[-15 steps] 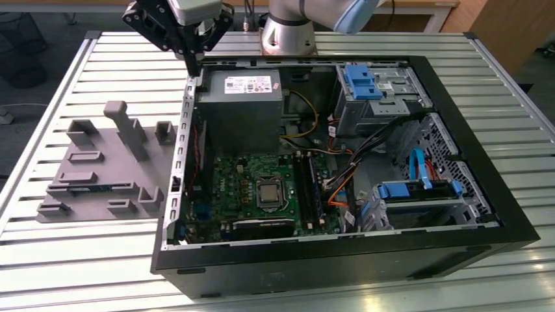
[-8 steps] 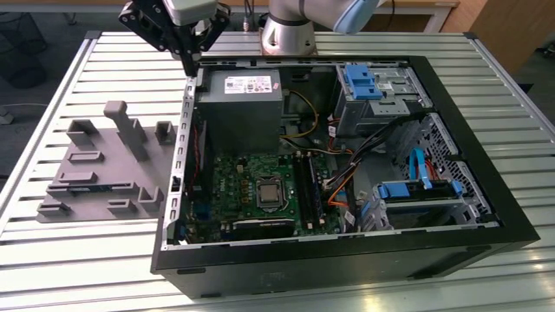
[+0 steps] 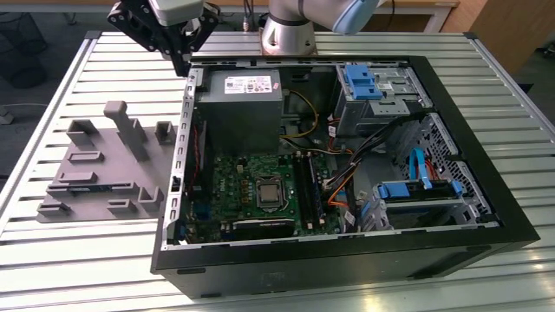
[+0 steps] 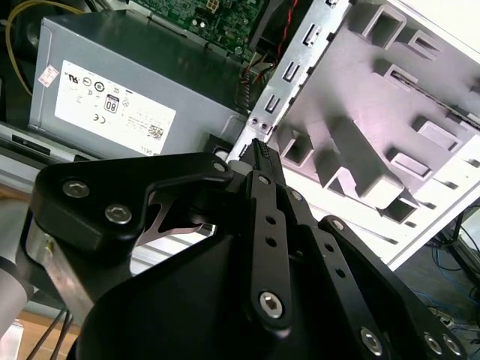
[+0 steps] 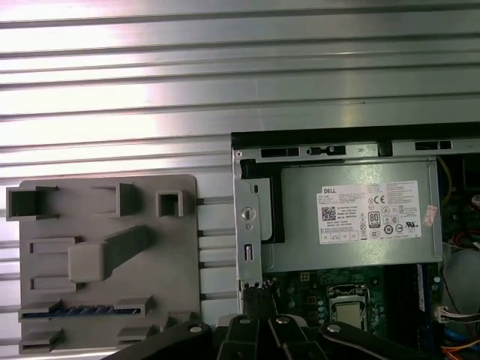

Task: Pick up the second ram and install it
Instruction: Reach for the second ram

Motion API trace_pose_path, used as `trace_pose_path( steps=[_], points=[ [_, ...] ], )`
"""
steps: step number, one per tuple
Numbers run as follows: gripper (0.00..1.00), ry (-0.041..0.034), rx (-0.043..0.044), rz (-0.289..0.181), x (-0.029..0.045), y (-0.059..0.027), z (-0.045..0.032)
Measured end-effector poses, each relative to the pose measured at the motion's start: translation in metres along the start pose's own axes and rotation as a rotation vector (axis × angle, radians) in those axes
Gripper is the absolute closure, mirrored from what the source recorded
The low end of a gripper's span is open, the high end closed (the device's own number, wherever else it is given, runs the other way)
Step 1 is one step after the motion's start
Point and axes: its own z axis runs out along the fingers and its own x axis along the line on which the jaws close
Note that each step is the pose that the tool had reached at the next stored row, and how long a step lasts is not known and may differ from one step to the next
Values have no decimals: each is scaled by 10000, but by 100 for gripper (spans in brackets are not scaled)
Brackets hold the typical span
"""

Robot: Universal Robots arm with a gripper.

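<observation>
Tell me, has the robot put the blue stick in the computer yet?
Not yet. Nothing looks done: the blue stick lies in its slot on the grey holder. The pincer is shut and empty, hanging above a corner of the computer case. Picking the stick up and fitting it are both left.

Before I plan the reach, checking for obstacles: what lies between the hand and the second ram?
In the exterior view, the grey holder's tall post stands between the hand and the second ram.
</observation>
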Motion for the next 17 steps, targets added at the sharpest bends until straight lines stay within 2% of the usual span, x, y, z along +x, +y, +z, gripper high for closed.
trace_pose_path(
  steps=[17],
  points=[
    [89,0,1,0,268,-21,1]
  ],
)
